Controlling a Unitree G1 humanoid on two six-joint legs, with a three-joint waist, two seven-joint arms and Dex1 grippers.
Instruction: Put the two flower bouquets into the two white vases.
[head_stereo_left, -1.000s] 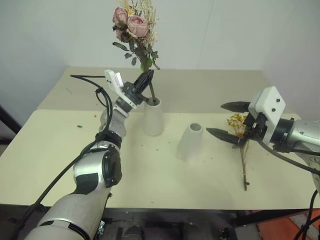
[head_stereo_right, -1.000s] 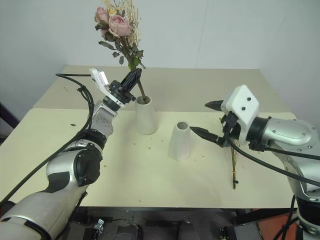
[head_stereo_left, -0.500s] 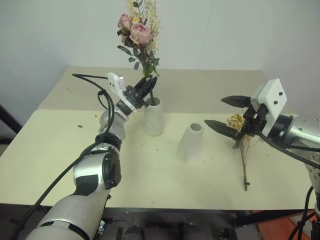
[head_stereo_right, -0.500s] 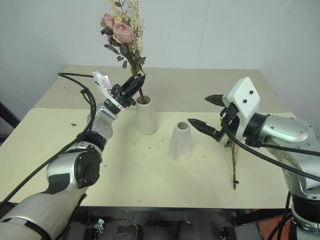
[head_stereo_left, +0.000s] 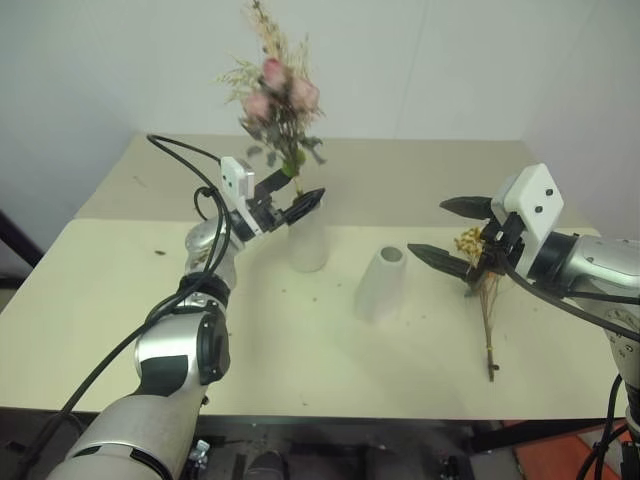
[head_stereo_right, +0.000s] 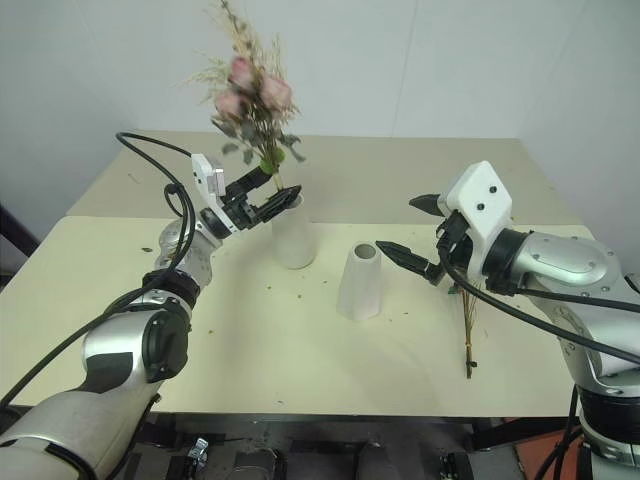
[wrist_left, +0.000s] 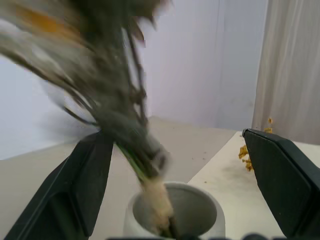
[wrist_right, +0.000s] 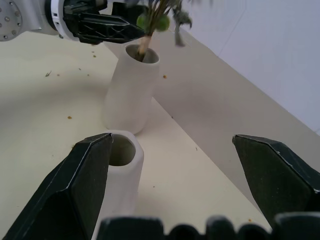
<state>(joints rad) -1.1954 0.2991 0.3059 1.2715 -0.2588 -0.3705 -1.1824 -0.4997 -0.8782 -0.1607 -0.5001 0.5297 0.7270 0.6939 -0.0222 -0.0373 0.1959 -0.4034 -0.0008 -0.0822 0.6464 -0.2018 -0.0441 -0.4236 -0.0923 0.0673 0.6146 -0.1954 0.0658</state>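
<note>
The pink rose bouquet (head_stereo_left: 277, 96) stands with its stems in the mouth of the taller white vase (head_stereo_left: 307, 238) at mid-table. My left gripper (head_stereo_left: 305, 183) is open just above that mouth, one finger on each side of the stems (wrist_left: 145, 165) and apart from them. The shorter cone-shaped vase (head_stereo_left: 381, 283) stands empty to the right. Further right, the yellow-orange spray (head_stereo_left: 487, 295) lies flat on the table. My right gripper (head_stereo_left: 427, 227) hovers open and empty between the cone vase and the spray's flower heads.
Two cream tables (head_stereo_left: 120, 290) meet at a seam behind the vases, with a white wall close beyond them. Small flower crumbs are scattered around the vases. The table's front edge (head_stereo_left: 330, 412) runs along the near side.
My left gripper has opened and let go of the rose stems. The bouquet has sunk lower into the tall vase and swung over. The right gripper has stayed put.
</note>
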